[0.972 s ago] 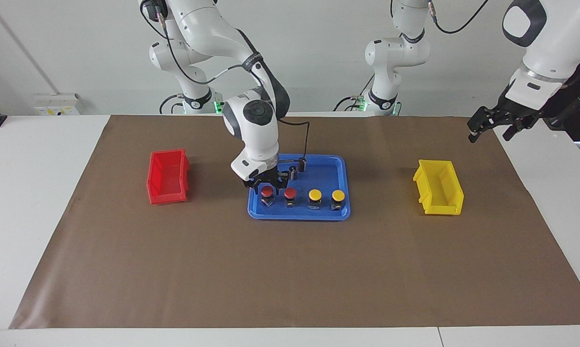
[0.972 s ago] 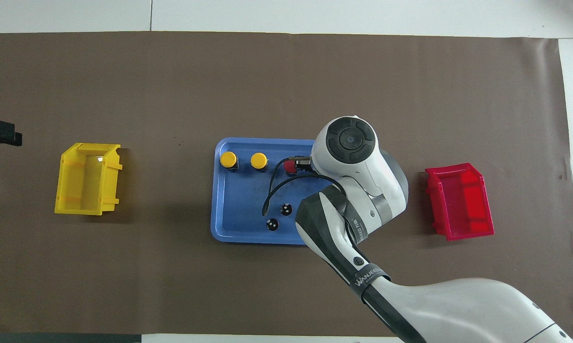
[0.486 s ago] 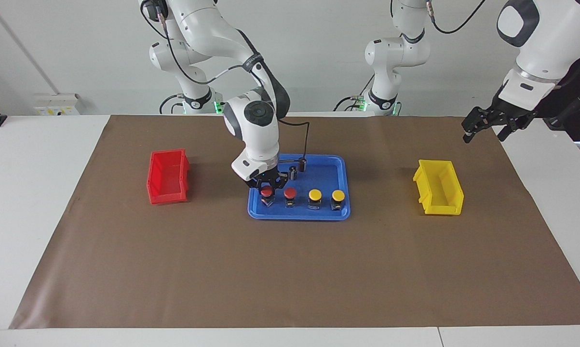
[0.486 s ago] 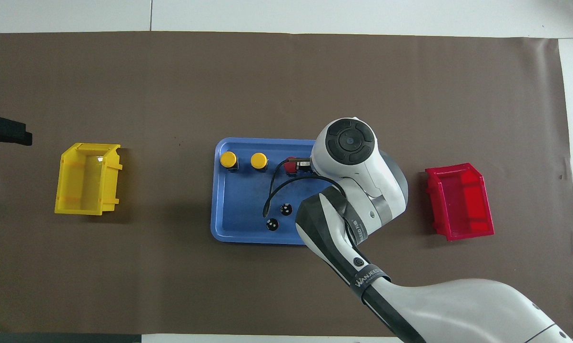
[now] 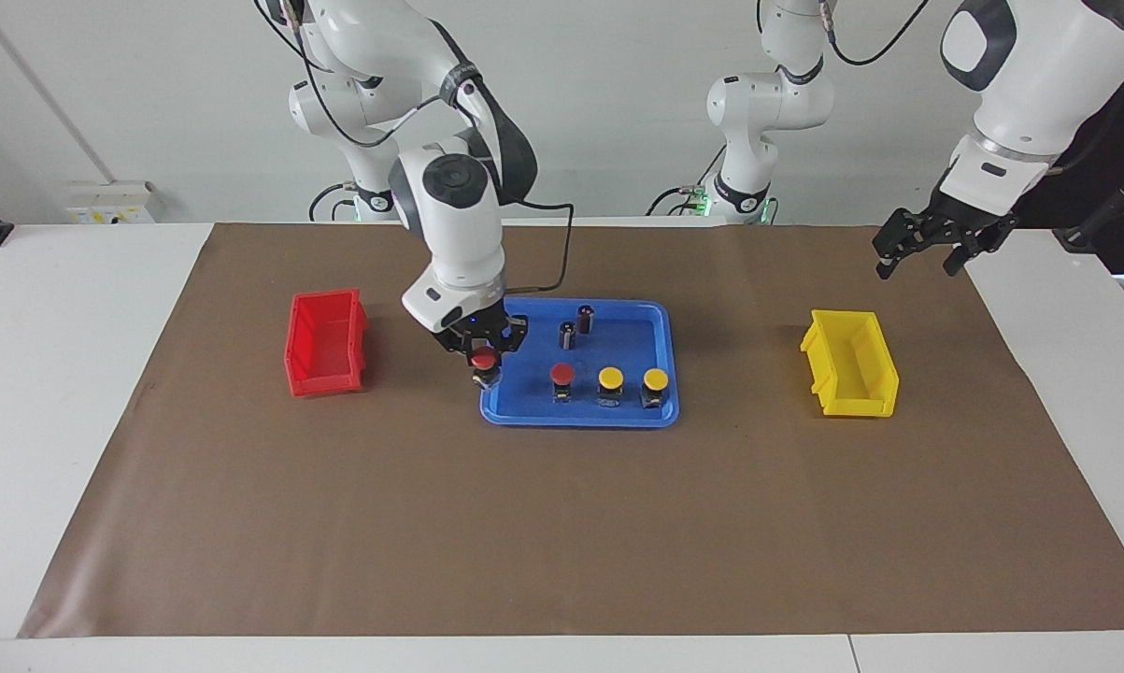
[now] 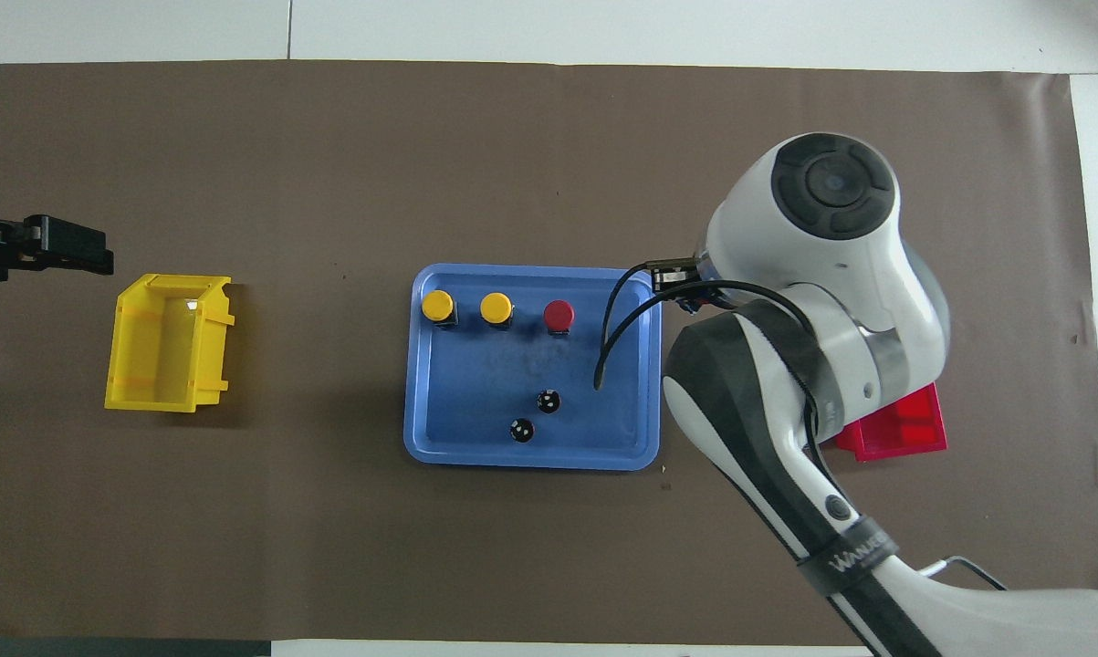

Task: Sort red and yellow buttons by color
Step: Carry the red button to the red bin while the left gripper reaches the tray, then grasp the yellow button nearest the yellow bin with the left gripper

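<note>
You have one red button [image 5: 485, 360] clamped in the right gripper [image 5: 483, 358], lifted over the blue tray's [image 5: 660, 322] edge at the right arm's end, cap up and base hanging below. What matters for the coming move is that the red bin [image 5: 326, 342] lies straight on from there toward the right arm's end of the tabletop, its long axis running from the robots' edge toward the opposite edge, so the carry likely runs sideways over its nearer wall. The second red button [image 5: 562, 376] and the two yellow buttons [image 5: 610, 379] stand in a row along the tray edge farthest from the robots. Your left gripper [image 5: 924, 245] is moving in toward the tray with jaws wide, over the mat beside the yellow bin [image 5: 849, 365].
</note>
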`<state>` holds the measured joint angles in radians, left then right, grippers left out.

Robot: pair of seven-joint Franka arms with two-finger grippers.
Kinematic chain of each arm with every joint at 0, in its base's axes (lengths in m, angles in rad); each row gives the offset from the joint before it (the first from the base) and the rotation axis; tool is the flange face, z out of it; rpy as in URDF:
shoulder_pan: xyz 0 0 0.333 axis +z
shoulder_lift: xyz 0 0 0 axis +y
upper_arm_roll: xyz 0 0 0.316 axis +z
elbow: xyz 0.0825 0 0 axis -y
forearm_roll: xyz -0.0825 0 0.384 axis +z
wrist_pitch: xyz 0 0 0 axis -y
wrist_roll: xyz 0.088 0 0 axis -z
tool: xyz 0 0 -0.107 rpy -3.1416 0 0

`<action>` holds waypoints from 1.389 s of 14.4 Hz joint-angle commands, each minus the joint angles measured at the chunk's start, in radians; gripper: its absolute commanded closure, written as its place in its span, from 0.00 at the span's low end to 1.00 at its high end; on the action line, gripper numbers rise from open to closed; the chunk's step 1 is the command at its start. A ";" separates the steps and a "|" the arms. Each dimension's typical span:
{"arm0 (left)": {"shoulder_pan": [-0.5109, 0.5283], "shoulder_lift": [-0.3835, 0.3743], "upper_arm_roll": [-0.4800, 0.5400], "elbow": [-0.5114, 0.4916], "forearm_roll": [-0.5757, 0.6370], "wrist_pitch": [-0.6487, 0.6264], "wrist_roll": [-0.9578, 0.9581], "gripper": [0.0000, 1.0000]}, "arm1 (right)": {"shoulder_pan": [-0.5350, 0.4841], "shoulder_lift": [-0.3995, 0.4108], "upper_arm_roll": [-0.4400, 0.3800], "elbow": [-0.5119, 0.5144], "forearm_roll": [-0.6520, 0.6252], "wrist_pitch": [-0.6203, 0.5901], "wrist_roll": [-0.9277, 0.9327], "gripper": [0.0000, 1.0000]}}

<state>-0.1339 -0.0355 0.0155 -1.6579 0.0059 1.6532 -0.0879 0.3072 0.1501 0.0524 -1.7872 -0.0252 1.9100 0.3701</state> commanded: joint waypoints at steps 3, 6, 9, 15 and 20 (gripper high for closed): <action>-0.162 0.042 0.004 -0.052 -0.001 0.132 -0.313 0.00 | -0.157 -0.191 0.009 -0.171 0.011 -0.062 -0.189 0.80; -0.263 0.087 0.004 -0.118 -0.001 0.244 -0.463 0.00 | -0.226 -0.259 0.009 -0.267 0.013 -0.055 -0.273 0.80; -0.335 0.170 0.004 -0.128 0.000 0.328 -0.562 0.00 | -0.249 -0.274 0.007 -0.325 0.013 -0.037 -0.292 0.80; -0.398 0.235 0.004 -0.197 0.000 0.450 -0.625 0.00 | -0.332 -0.311 0.004 -0.412 0.013 -0.008 -0.358 0.80; -0.428 0.272 0.004 -0.224 0.000 0.533 -0.708 0.01 | -0.391 -0.351 0.003 -0.538 0.011 0.066 -0.394 0.80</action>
<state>-0.5431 0.2315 0.0060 -1.8620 0.0055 2.1485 -0.7590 -0.0475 -0.1526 0.0472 -2.2538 -0.0251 1.9405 0.0262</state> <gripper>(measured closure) 0.000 0.581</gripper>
